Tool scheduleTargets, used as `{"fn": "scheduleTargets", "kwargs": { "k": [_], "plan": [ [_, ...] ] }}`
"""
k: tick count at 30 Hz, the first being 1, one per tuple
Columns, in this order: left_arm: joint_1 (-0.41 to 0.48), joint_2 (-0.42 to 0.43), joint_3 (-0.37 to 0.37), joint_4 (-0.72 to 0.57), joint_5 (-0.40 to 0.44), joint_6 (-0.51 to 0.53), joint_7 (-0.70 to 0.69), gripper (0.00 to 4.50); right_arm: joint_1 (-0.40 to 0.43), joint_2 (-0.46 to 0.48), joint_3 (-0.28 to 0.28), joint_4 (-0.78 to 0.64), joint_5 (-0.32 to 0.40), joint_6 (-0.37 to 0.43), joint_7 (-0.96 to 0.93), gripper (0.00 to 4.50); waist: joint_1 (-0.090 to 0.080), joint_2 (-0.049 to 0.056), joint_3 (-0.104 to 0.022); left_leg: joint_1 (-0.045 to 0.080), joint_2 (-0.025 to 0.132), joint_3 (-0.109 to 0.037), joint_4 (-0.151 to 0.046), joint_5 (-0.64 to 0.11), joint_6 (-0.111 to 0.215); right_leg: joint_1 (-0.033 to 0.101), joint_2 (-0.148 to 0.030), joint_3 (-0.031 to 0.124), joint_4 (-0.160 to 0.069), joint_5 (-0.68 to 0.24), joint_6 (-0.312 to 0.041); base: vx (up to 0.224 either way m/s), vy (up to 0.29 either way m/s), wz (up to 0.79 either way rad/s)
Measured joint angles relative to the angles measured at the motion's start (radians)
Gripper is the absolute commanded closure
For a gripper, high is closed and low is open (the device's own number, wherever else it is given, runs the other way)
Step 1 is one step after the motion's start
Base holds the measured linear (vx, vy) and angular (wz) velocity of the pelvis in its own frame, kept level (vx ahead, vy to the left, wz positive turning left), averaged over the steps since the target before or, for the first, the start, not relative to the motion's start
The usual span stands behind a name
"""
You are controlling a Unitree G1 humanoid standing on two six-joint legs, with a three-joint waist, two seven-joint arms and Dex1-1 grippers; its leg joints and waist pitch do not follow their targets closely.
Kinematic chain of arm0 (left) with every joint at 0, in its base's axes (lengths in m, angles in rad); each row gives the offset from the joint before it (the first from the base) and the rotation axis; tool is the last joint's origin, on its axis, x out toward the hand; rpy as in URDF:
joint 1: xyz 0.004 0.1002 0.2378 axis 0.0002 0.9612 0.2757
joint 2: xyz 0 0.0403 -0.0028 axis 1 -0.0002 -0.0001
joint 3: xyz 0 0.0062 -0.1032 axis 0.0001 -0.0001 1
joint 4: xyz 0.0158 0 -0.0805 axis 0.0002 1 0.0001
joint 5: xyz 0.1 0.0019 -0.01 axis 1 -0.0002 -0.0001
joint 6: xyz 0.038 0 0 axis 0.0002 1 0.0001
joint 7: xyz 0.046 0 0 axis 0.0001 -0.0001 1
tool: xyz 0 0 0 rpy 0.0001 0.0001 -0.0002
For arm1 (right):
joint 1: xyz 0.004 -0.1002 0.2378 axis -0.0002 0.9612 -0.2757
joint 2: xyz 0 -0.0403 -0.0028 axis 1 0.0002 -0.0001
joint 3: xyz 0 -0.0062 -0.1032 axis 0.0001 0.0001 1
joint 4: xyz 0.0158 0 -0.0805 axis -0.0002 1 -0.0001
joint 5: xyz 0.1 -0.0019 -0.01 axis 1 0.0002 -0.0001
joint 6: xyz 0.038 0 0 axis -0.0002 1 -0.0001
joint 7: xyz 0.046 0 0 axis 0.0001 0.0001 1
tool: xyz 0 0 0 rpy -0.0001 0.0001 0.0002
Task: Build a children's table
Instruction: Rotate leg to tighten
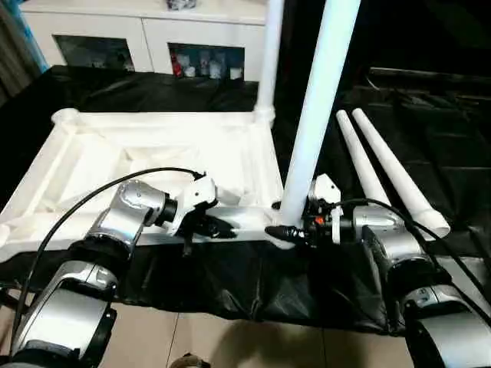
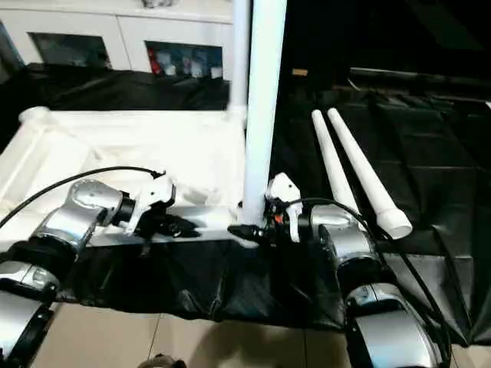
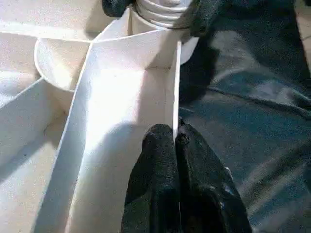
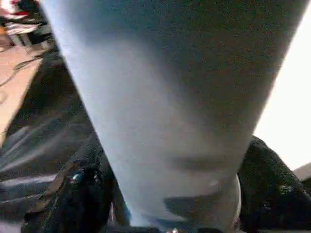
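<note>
seating leg: we are fitting the near leg [image 1: 318, 115] into the tabletop [image 1: 92, 146] corner socket [image 3: 160, 14], near the worktop edge.
right tool [image 1: 295, 230]: its fingers [image 4: 73, 194] stand on both sides of the leg base, grasping it.
left tool [image 1: 219, 226]: clenched, pinching the tabletop rim beside that socket.
done: far leg [image 1: 270, 54] stands upright in its corner.
waiting: two loose legs [image 1: 383, 169] lie on the black cover [image 1: 230, 284], to the right.
next: we judge the leg needs turning or pushing down until firm, the left tool holding the top steady.
</note>
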Motion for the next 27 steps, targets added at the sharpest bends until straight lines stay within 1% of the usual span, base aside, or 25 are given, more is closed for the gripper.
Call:
{"fn": "scheduleTargets", "kwargs": {
  "k": [1,2,7,8,11,12,14,15,17,21,22,23,24,25,27],
  "plan": [
    [0.000,0.002,0.000,0.000,0.000,0.000,-0.006,4.50,0.003,0.000,0.001,-0.008,0.001,0.009,0.006,1.65,0.000,0.000,0.000,0.000,0.000,0.000,0.000,0.000,0.000,0.000,0.000,0.000,0.000,0.000,0.000,0.000,0.000,0.00],
    [0.000,0.002,0.000,0.000,0.000,0.000,-0.009,4.50,0.008,0.000,0.001,-0.018,0.003,0.016,0.006,1.70,0.000,0.000,0.000,0.000,0.000,0.000,0.000,0.000,0.000,0.000,0.000,0.000,0.000,0.000,0.000,0.000,0.000,0.00],
    [0.000,0.001,0.001,0.002,0.001,0.004,-0.007,4.50,0.016,0.002,-0.001,-0.036,0.010,0.039,-0.004,1.77,0.001,0.000,0.000,0.000,0.000,0.000,0.000,0.000,0.000,0.000,0.000,0.000,0.000,0.000,0.000,0.000,0.000,0.00],
    [-0.002,-0.002,0.003,0.007,0.004,0.007,0.006,4.50,0.019,0.007,-0.009,-0.036,0.009,0.040,-0.025,1.78,0.000,0.000,0.000,0.002,0.000,0.000,0.000,0.000,0.000,0.001,0.000,0.000,0.001,0.000,0.000,0.000,0.000,0.00],
    [-0.037,-0.038,0.006,0.051,0.027,0.036,0.123,4.50,0.014,0.059,-0.070,0.006,0.005,0.037,-0.236,1.78,-0.001,0.000,0.000,0.006,0.000,0.000,0.002,0.001,-0.002,0.004,0.000,0.001,0.003,0.001,-0.002,0.000,0.000,0.00],
    [-0.046,-0.053,0.007,0.058,0.033,0.049,0.163,4.50,0.003,0.070,-0.081,0.019,0.003,0.039,-0.315,1.78,-0.003,0.000,0.000,0.006,0.000,0.000,0.003,0.002,-0.003,0.005,0.000,0.002,0.003,0.002,-0.003,0.000,0.000,0.00],
    [-0.055,-0.080,0.013,0.072,0.036,0.064,0.215,4.50,-0.008,0.086,-0.102,0.046,0.002,0.039,-0.417,1.79,-0.006,-0.001,0.000,0.008,0.000,0.000,0.003,0.002,-0.003,0.006,0.000,0.001,0.001,0.002,-0.003,0.000,0.000,0.00],
    [-0.060,-0.092,0.015,0.075,0.038,0.075,0.244,4.50,-0.019,0.098,-0.109,0.058,0.001,0.042,-0.482,1.80,-0.010,-0.001,0.000,0.007,0.000,0.000,0.003,0.002,-0.003,0.006,-0.001,0.002,0.000,0.002,-0.003,0.000,0.000,0.00],
    [-0.072,-0.135,0.029,0.086,0.048,0.103,0.334,4.50,-0.044,0.138,-0.145,0.097,0.001,0.046,-0.657,1.80,-0.016,-0.001,0.000,0.007,-0.001,0.000,0.004,0.002,-0.003,0.007,-0.001,0.002,-0.001,0.003,-0.004,0.000,0.000,0.00],
    [-0.081,-0.221,0.045,0.087,0.054,0.144,0.474,4.50,-0.082,0.192,-0.208,0.136,0.004,0.048,-0.938,1.80,-0.015,0.000,-0.001,0.006,-0.003,0.000,0.001,0.001,-0.002,0.007,-0.001,0.002,-0.004,0.004,-0.005,0.000,0.000,0.00],
    [-0.082,-0.230,0.046,0.087,0.053,0.146,0.486,4.50,-0.082,0.196,-0.215,0.137,0.004,0.041,-0.965,1.80,-0.014,0.000,-0.001,0.006,-0.003,0.000,0.001,0.001,-0.002,0.007,-0.001,0.002,-0.004,0.003,-0.004,0.000,0.000,0.00],
    [-0.083,-0.235,0.045,0.086,0.053,0.147,0.493,4.50,-0.082,0.199,-0.218,0.139,0.004,0.033,-0.979,1.45,-0.013,0.000,-0.001,0.006,-0.003,0.000,0.000,0.000,-0.001,0.007,-0.001,0.002,-0.004,0.003,-0.004,0.000,0.000,0.00],
    [-0.083,-0.239,0.045,0.084,0.054,0.148,0.498,4.50,-0.082,0.203,-0.221,0.143,0.004,0.014,-0.989,1.24,-0.011,0.001,-0.001,0.005,-0.003,0.000,-0.001,0.000,-0.001,0.006,-0.001,0.002,-0.004,0.003,-0.004,0.000,0.000,0.00],
    [-0.083,-0.239,0.045,0.083,0.054,0.148,0.498,4.50,-0.082,0.205,-0.222,0.148,0.004,0.000,-0.991,1.10,-0.011,0.001,-0.001,0.005,-0.003,0.000,-0.001,0.001,-0.001,0.006,-0.001,0.002,-0.004,0.003,-0.003,0.000,0.000,0.00],
    [-0.082,-0.238,0.044,0.083,0.055,0.143,0.499,4.50,-0.080,0.209,-0.222,0.153,0.003,-0.017,-0.984,1.02,-0.011,0.001,-0.001,0.005,-0.002,0.000,-0.002,0.001,-0.001,0.005,-0.001,0.001,-0.004,0.003,-0.003,0.000,0.000,0.00]
  ]
}}
